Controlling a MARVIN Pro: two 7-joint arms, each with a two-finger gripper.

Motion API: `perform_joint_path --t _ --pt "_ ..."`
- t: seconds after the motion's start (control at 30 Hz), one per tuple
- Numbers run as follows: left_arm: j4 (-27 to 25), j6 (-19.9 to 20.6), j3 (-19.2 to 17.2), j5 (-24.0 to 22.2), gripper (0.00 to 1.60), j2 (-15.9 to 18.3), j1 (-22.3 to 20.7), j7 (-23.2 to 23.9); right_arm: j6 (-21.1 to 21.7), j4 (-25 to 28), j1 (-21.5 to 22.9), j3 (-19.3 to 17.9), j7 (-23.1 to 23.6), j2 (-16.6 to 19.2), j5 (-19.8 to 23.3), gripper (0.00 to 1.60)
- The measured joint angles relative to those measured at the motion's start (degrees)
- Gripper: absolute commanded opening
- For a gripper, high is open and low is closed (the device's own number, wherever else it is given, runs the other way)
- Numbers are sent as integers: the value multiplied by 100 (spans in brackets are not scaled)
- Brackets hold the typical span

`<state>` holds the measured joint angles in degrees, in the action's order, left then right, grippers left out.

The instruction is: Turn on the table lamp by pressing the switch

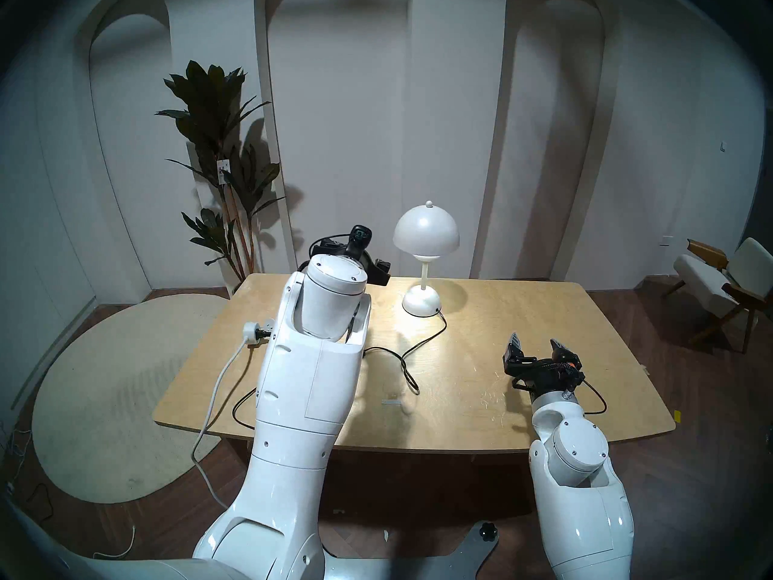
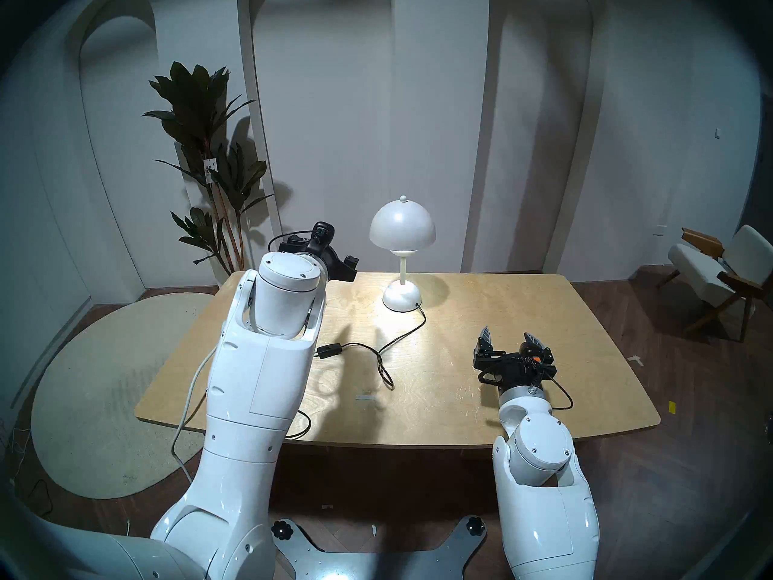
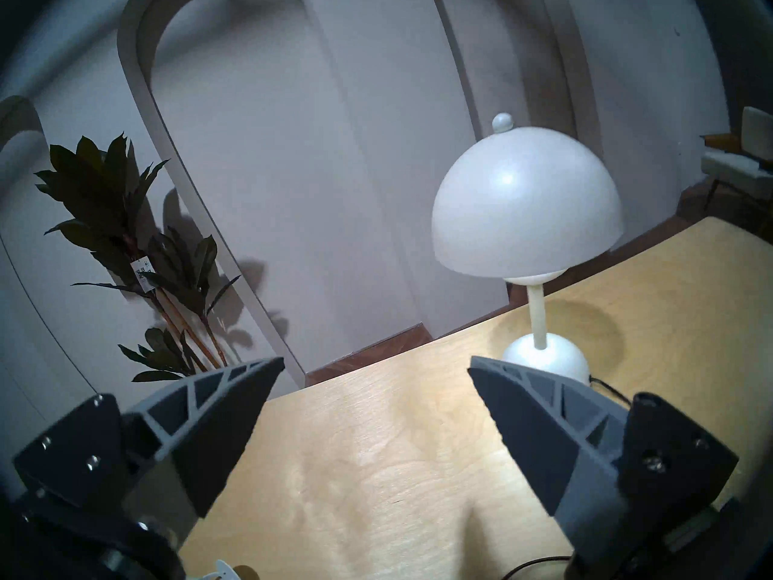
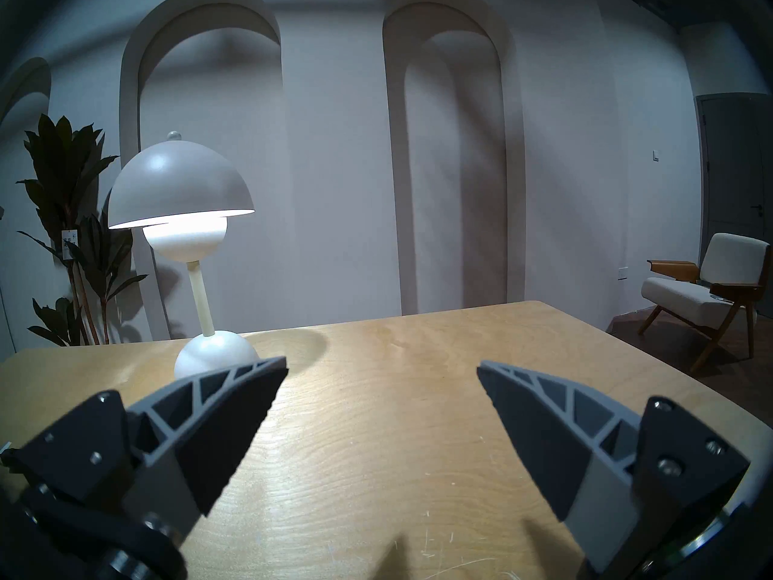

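The white mushroom-shaped table lamp (image 1: 426, 236) stands at the back middle of the wooden table (image 1: 543, 307) and is lit, with a bright pool around its base. It also shows in the left wrist view (image 3: 523, 206) and the right wrist view (image 4: 180, 185). Its thin black cord (image 1: 422, 342) runs forward and left to the black inline switch (image 2: 329, 350), which lies flat beside my left forearm. My left gripper (image 3: 375, 361) is open and empty, raised above the table's back left. My right gripper (image 1: 535, 340) is open and empty above the table's right side.
A round white socket adapter (image 1: 254, 329) with a grey cable lies at the table's left edge. A potted plant (image 1: 217, 148) stands behind the table on the left. An armchair (image 1: 719, 273) is at far right. A pale rug (image 1: 104, 399) lies on the floor at left.
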<state>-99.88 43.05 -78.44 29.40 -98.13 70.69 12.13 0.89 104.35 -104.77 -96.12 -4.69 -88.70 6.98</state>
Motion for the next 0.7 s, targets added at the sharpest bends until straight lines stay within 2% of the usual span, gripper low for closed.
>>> perform_joint_path --t 0.27,0.43,0.7 --pt "-571 166 244 -561 160 212 405 -403 0 0 1 2 0 3 0 160" --pt "-964 214 367 -929 160 383 758 -829 0 1 1 3 0 3 1 160" --pt "-1483 -135 555 -1402 160 616 1349 -1628 -2 15 -2 3 -4 2 2 160"
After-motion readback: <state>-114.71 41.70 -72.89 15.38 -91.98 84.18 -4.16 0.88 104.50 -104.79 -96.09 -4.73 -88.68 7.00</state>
